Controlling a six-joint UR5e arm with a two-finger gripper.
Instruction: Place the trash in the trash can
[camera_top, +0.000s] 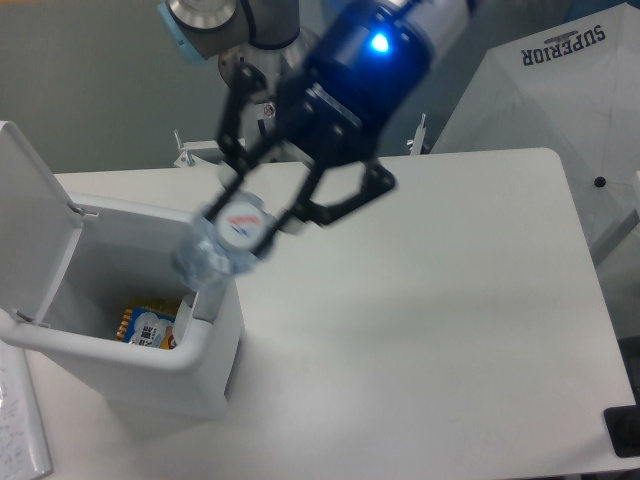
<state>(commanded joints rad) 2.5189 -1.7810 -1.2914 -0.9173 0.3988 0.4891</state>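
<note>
Gripper: the two-finger gripper (243, 228) reaches down from the 12 o'clock edge of the view, its black fingers clamped on either side of the crushed bottle; the picture is blurred here.
Gripper body: dark blue housing with a lit blue lamp (379, 43), toward 1 o'clock from the fingers.
Crushed bottle: a clear plastic bottle (222, 245) with a white label carrying a red mark, held in the air at the bin's 3 o'clock rim, its lower end hanging over the opening.
Trash can: a white rectangular bin (205, 345) with rounded rim, standing at the 8 o'clock part of the table.
Lid: the flip lid (28, 215) is swung open and stands up at the bin's 9 o'clock side.
Inside the bin: a yellow-orange packet (148, 327) with a pale print lies on the bottom.
Table: a white tabletop (430, 330) with rounded corners.
Beyond the table: a white cover (560, 90) printed SUPERIOR at 2 o'clock.
Table edge: a dark object (625, 432), cut off by the frame, at 4 o'clock.
</note>
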